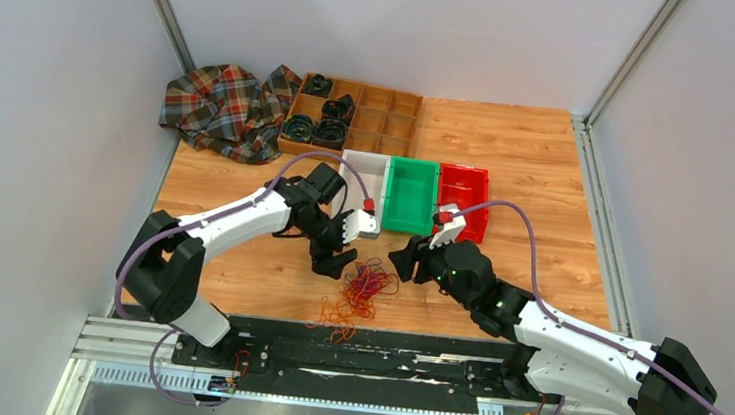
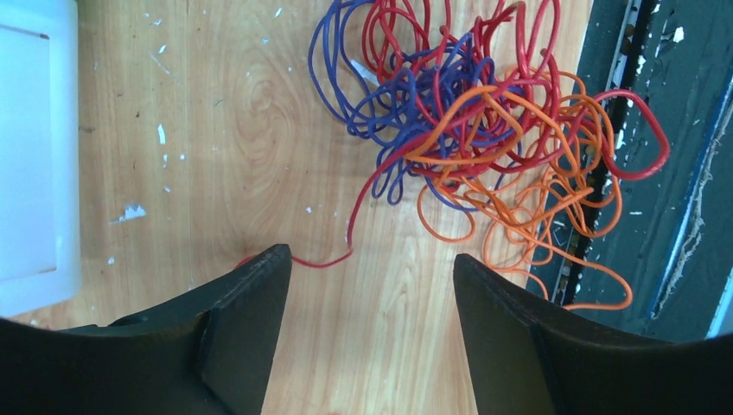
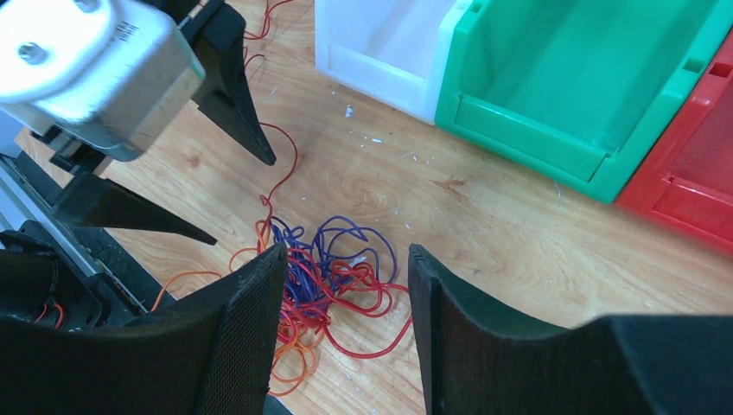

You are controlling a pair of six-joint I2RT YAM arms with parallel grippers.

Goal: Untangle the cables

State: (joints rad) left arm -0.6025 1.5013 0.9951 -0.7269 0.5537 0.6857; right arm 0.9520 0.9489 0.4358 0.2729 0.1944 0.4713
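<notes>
The cables (image 1: 361, 287) lie as one tangle of red, purple-blue and orange strands near the table's front edge, the orange loops spilling over the black rail. My left gripper (image 1: 336, 261) is just left of the tangle and open. In the left wrist view the left gripper (image 2: 372, 259) has bare wood between its fingers, and a loose red end of the cables (image 2: 484, 121) runs to its left fingertip (image 2: 272, 259). My right gripper (image 1: 407, 261) is open to the right of the pile. In the right wrist view the right gripper (image 3: 346, 251) frames the cables (image 3: 341, 268), holding nothing.
White bin (image 1: 365, 172), green bin (image 1: 411, 193) and red bin (image 1: 463, 198) stand in a row behind the grippers. A wooden divided tray (image 1: 381, 118) with black coils and a plaid cloth (image 1: 221, 109) sit at the back left. A black rail (image 1: 381, 354) edges the front.
</notes>
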